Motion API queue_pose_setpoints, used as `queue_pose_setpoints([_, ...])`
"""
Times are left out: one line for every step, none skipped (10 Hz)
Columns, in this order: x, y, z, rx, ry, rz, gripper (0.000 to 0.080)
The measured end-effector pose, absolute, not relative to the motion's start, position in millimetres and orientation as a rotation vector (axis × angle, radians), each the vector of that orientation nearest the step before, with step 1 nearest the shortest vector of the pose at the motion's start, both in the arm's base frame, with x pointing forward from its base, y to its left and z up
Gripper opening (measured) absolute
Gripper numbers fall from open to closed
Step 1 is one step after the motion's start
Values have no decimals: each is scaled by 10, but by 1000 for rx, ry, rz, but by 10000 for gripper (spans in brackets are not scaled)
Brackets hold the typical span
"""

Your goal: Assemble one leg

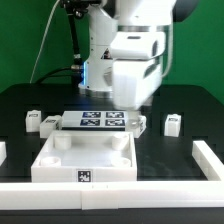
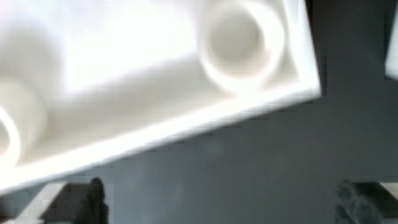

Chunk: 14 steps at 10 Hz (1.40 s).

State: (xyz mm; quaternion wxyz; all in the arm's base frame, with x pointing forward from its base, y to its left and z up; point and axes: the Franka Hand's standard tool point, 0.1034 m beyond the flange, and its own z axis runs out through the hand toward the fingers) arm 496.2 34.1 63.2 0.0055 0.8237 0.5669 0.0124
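The end effector (image 2: 217, 200) hangs over the worktop (image 1: 195, 110) with its jaws wide and nothing between them; in the wrist view the two fingers (image 2: 71, 200) show only as dark tips well apart, with bare dark surface between, while the white panel (image 2: 143, 80) and its round corner sockets (image 2: 240, 40) fill the rest of that picture; in the exterior view the arm (image 1: 135, 70) stands over the marker board (image 1: 100, 120), which lies at 12 o'clock from the panel, with the end effector itself in view; the leg (image 1: 170, 124) sits alone on the worktop at 3 o'clock from the marker board, apart from both board and panel; two more legs (image 1: 40, 122) sit close together at 9 o'clock from the board; a further small white piece (image 1: 141, 123) lies just beside the board's 3 o'clock end, part hidden by the arm, and I cannot tell what it is; no leg appears seated in a socket, so the task looks barely begun; the leg is likely light, stiff plastic with smooth faces that may slip, so a grip across two opposite flat sides near the middle seems best, leaving free the end that must enter a socket; being so small, it could tip or skate away if one finger touches first
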Motion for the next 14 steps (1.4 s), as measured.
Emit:
queue_pose_setpoints([4983, 371, 648, 2598, 1744, 45, 650])
queue_pose_setpoints([4983, 402, 648, 2593, 1753, 46, 650])
queue_pose_setpoints([4981, 387, 645, 2596, 1750, 45, 650])
queue_pose_setpoints([4981, 385, 645, 2596, 1749, 45, 650])
queue_pose_setpoints([4976, 357, 630, 2558, 1797, 53, 650])
queue_pose_setpoints([4910, 220, 551, 2432, 1945, 76, 650])
queue_pose_setpoints([4736, 74, 437, 2353, 2053, 51, 650])
queue_pose_setpoints([4656, 0, 372, 2250, 2162, 41, 650])
queue_pose_setpoints([4600, -60, 312, 2204, 2212, 15, 650])
queue_pose_setpoints([4572, -125, 270, 2159, 2252, -5, 650])
queue_pose_setpoints([4538, -166, 217, 2156, 2261, -23, 650])
queue_pose_setpoints([4521, -197, 160, 2166, 2261, -36, 650])
queue_pose_setpoints([4527, -220, 125, 2174, 2257, -40, 650])
queue_pose_setpoints([4550, -235, 107, 2184, 2248, -39, 650])
